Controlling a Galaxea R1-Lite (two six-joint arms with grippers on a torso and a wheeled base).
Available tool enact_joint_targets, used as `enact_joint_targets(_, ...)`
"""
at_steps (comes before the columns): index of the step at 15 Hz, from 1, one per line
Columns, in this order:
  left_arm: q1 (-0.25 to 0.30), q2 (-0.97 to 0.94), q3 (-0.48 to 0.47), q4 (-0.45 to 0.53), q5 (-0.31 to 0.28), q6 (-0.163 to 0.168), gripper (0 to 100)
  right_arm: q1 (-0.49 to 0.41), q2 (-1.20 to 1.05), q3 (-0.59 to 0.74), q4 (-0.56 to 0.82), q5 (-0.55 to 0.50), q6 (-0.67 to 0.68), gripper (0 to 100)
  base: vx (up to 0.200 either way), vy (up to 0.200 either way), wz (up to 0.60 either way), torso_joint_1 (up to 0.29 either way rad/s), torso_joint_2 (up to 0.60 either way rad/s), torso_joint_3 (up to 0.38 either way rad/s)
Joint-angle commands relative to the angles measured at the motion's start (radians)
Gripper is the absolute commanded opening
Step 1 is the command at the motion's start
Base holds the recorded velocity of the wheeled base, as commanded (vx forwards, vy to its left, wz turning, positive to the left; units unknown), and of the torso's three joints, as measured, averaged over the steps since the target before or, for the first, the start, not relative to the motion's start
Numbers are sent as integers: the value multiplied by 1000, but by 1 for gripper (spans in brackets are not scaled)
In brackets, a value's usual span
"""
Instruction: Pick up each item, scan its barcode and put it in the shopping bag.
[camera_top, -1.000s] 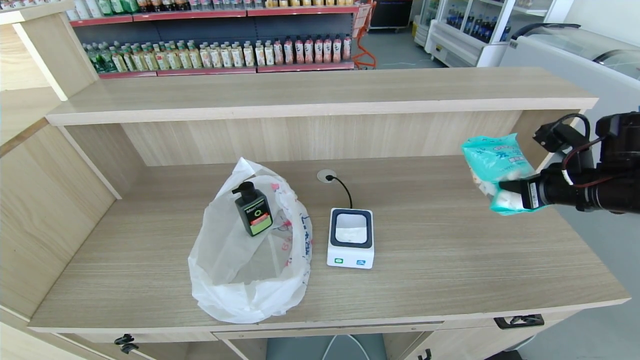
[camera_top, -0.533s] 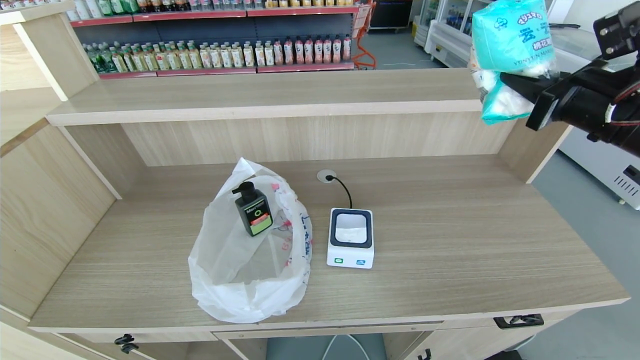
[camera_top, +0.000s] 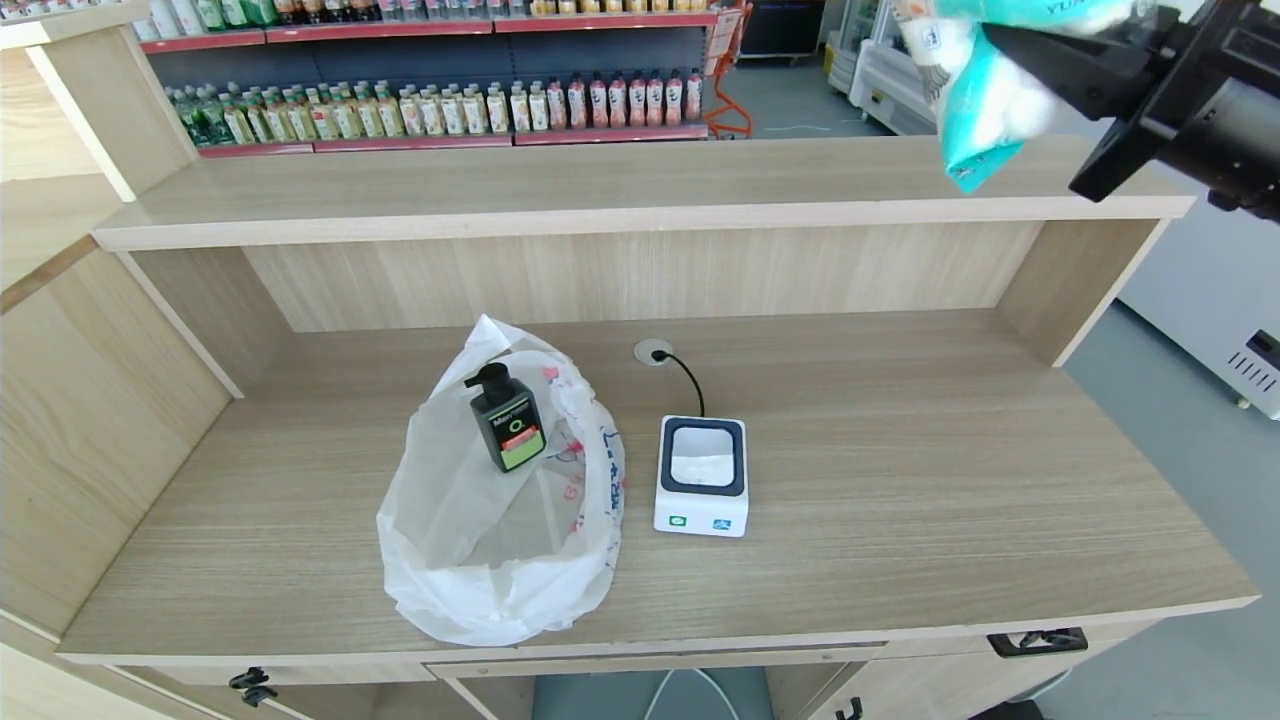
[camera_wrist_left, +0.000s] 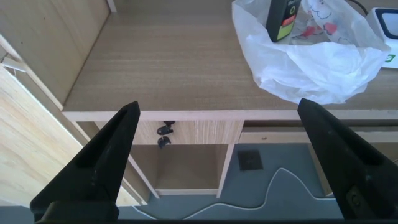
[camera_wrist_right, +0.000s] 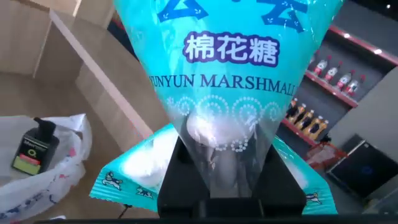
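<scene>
My right gripper (camera_top: 1010, 45) is shut on a teal marshmallow packet (camera_top: 975, 95), held high at the upper right, above the raised counter ledge. The same marshmallow packet (camera_wrist_right: 227, 81) is pinched between my right fingers in the right wrist view. A white shopping bag (camera_top: 500, 560) lies open on the counter's left-centre, with a black pump bottle (camera_top: 507, 420) standing inside it. A white barcode scanner (camera_top: 701, 477) sits just right of the bag. My left gripper (camera_wrist_left: 224, 162) hangs open with nothing in it, below the counter's front edge, with the bag (camera_wrist_left: 311, 56) beyond.
The wooden counter (camera_top: 900, 480) has a raised ledge (camera_top: 600, 190) at the back and side walls at left and right. The scanner's cable (camera_top: 685, 375) runs to a grommet hole behind it. Shelves of bottles (camera_top: 440, 105) stand beyond the ledge.
My right arm has lifted the marshmallow packet from beside the counter's right end up to the top right, and moved it slightly leftward. The bag, bottle and scanner have not moved.
</scene>
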Motion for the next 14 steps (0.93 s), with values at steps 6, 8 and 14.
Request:
enact_joint_targets(6, 0, 2, 0, 0, 0, 0, 100, -191, 146, -232, -152, 333, -491, 0, 0, 0, 0, 0, 0, 0)
enact_joint_targets(8, 0, 2, 0, -2, 0, 0, 100, -220, 178, -333, -97, 402, -662, 0, 0, 0, 0, 0, 0, 0)
enact_joint_targets(14, 0, 0, 0, 0, 0, 0, 100, -169, 193, -388, 184, 687, -1145, 0, 0, 0, 0, 0, 0, 0)
